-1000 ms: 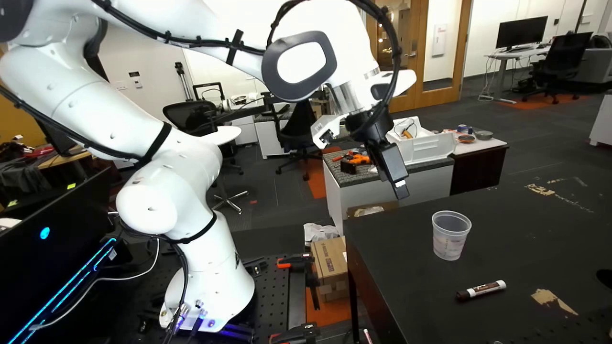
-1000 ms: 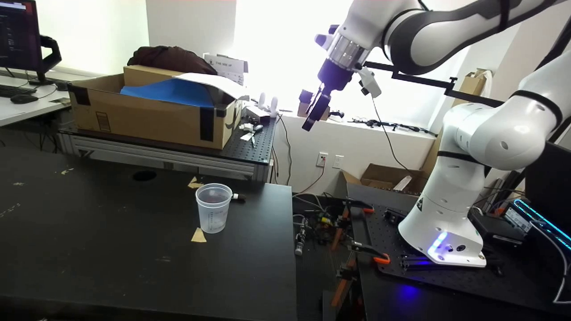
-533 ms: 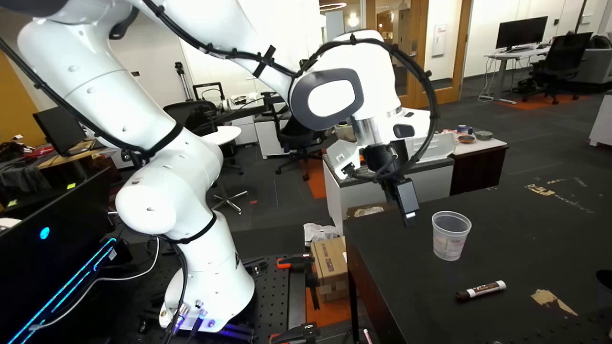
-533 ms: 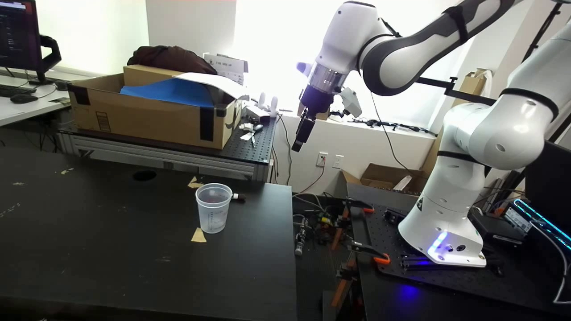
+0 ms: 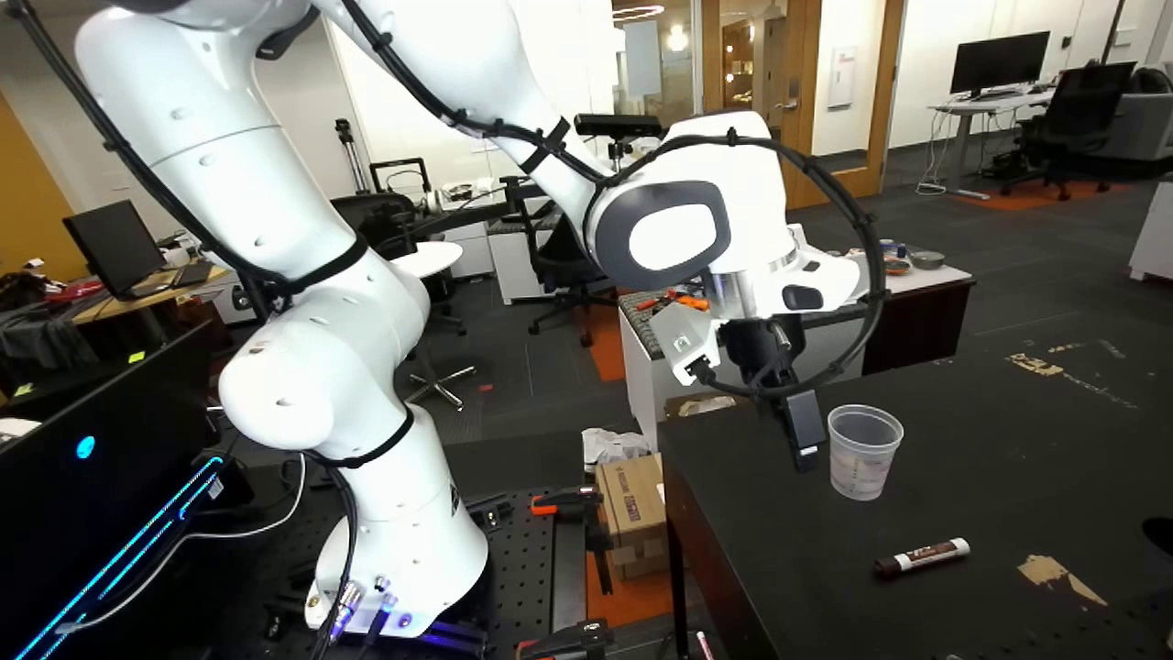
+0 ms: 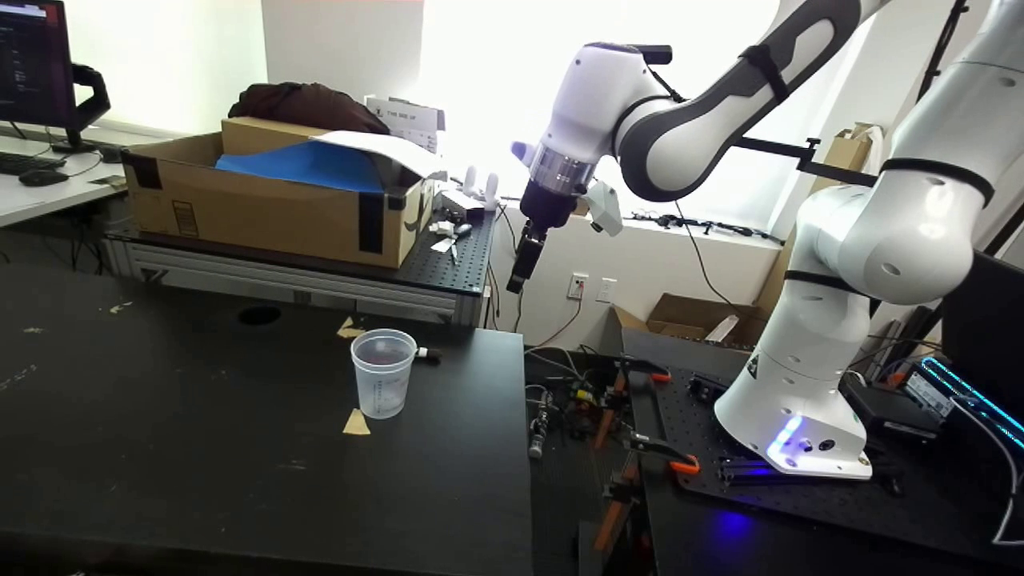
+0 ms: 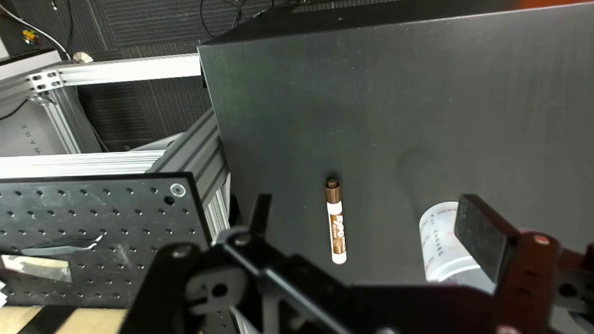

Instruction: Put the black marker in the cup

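The marker (image 7: 337,227), brown-capped with a white and brown label, lies on the dark table (image 5: 1008,458); it also shows in an exterior view (image 5: 922,556). In an exterior view it is mostly hidden behind the cup, with its dark end (image 6: 430,354) showing. The translucent cup (image 5: 862,454) stands upright nearby (image 6: 384,376); in the wrist view the cup (image 7: 438,246) is partly covered by the right finger (image 7: 480,232). My gripper (image 7: 365,204) is open and empty, fingers wide apart. It hangs above the table's near edge, in both exterior views (image 5: 805,456) (image 6: 516,284), apart from cup and marker.
Tan scraps (image 5: 1061,579) lie on the table. A perforated bench (image 7: 93,222) and a large cardboard box (image 6: 272,200) stand beyond the table's side. A gap with clamps (image 6: 656,448) separates the table from the robot's base.
The arm has moved down and out over the table, bringing the gripper lower and closer to the cup. The marker and the cup have not moved.
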Robot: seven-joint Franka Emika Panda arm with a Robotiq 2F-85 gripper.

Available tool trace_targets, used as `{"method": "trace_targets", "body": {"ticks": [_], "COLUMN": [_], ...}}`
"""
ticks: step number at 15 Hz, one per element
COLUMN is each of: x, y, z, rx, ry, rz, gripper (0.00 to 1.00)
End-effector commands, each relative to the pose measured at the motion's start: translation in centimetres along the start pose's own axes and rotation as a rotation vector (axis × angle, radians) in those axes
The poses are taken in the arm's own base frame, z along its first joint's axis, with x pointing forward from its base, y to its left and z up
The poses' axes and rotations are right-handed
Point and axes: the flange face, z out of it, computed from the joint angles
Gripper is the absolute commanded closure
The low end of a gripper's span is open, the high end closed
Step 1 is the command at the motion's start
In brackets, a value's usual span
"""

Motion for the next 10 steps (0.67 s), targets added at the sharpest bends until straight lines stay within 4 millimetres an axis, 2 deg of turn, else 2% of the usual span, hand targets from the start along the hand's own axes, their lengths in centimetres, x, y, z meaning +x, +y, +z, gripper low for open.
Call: {"method": "trace_targets", "body": {"ticks": [1, 5, 10], "x": [0.2, 1.3, 1.9], "y": [0.1, 0.8, 1.2], "z": [0.1, 0.4, 3.9], "rx": [0.001, -0.007, 0.029], "ry": [-0.003, 0.068, 0.084], "rz": [0.0, -0.027, -0.009], "gripper": [0.0, 0.0, 0.0]}}
